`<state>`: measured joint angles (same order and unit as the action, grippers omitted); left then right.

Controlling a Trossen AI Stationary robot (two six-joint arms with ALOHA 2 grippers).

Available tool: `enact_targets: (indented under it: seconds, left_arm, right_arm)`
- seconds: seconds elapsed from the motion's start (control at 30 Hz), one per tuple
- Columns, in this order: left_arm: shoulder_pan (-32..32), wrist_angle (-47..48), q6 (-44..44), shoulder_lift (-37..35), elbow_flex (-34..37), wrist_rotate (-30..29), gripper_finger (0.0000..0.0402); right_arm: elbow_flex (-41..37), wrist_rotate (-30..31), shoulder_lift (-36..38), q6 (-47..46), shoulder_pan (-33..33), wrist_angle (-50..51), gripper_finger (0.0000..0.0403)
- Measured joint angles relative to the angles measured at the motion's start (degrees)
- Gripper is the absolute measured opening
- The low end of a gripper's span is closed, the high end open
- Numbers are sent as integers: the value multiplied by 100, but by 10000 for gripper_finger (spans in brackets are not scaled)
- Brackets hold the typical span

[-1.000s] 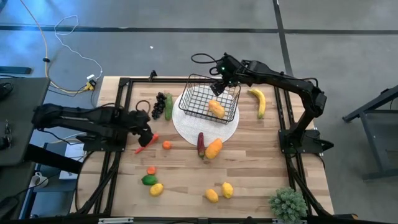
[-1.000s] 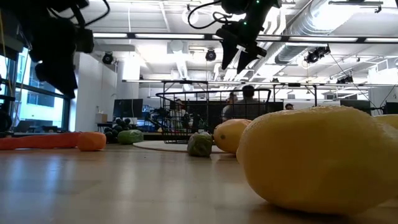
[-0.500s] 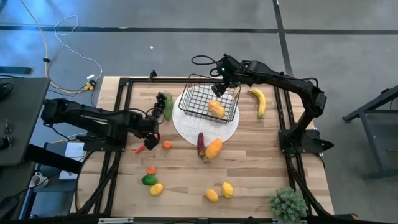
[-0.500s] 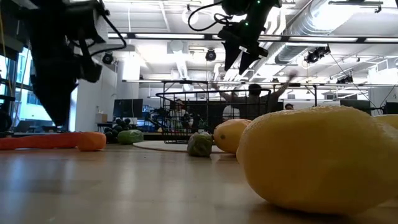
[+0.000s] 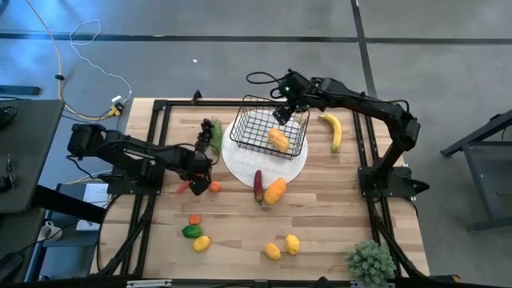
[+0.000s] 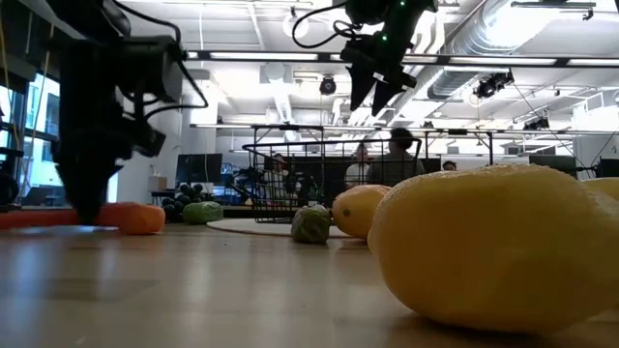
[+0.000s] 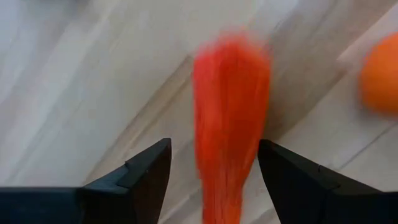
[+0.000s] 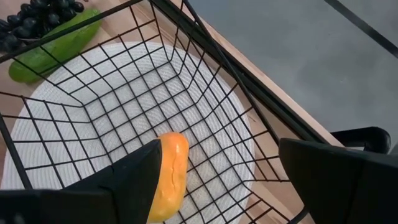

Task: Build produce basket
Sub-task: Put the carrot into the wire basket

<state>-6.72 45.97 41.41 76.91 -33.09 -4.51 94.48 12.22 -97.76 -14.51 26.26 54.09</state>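
A long red-orange produce piece (image 7: 230,124) lies flat on the wood at the table's left. My left gripper (image 7: 214,162) points straight down over it, open, one finger on each side; whether either finger touches it cannot be told. In the low view this gripper (image 6: 87,208) reaches down to the tabletop. The black wire basket (image 5: 268,128) stands on a white round disc (image 5: 240,164) and holds one yellow-orange piece (image 8: 169,174). My right gripper (image 5: 282,108) hangs open above the basket's far rim with nothing between its fingers.
An orange ball (image 5: 214,186) lies just right of the red piece. Grapes (image 5: 205,134) and a green piece (image 5: 216,138) lie left of the basket, a banana (image 5: 334,130) to its right. A purple piece (image 5: 258,186), lemons (image 5: 273,251) and a plant (image 5: 370,262) lie nearer.
My left gripper has come down toward the table and a little toward the right edge, tipping until it points straight down over the red-orange piece. Its fingers now straddle that piece. The produce has kept its place.
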Motion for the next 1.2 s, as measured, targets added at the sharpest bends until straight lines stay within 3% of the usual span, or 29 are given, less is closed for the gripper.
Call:
enact_targets:
  seconds: [0.3, 0.67, 0.97, 1.2]
  left_arm:
    - [0, -65, 0, 252, -27, 159, 172]
    - [0, -42, -104, -299, -323, 207, 18]
    - [-48, -30, -439, -877, -1186, -392, 19]
    - [-465, -112, -1564, -939, -2129, -898, 19]
  right_arm:
    - [0, 5, 0, 106, 4, 41, 305]
    - [0, 9, 0, 108, 4, 54, 305]
    - [0, 11, 0, 99, 5, 58, 305]
    - [15, 9, 0, -27, 7, 82, 305]
